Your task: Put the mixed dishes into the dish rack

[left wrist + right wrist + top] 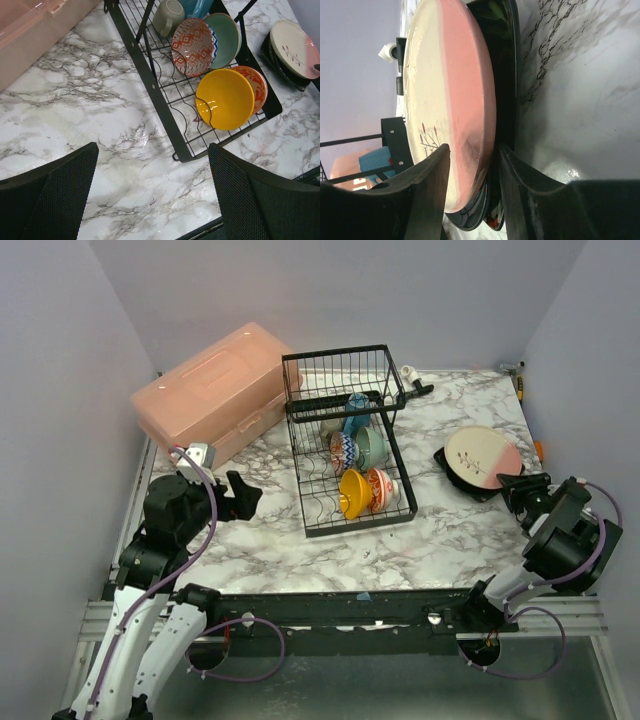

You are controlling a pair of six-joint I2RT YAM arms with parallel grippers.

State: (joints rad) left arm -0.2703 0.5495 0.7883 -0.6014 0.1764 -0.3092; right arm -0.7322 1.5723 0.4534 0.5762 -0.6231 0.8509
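Note:
The black wire dish rack (300,480) stands mid-table. In it stand a yellow bowl (225,98), a red-patterned bowl (257,85), an orange-and-blue patterned bowl (192,46), a mint green bowl (227,37) and an olive mug (168,16). To the rack's right a pink-cream plate (482,457) lies on dark plates (505,75). My right gripper (473,148) is open, its jaws straddling the near rim of this stack. My left gripper (152,195) is wide open above bare marble left of the rack, holding nothing.
A salmon-pink plastic box (215,390) sits at the back left, close to the rack. A small white mug (410,372) lies behind the rack's far right corner. Grey walls close in on both sides. The table's black front rail (330,605) runs between the arm bases.

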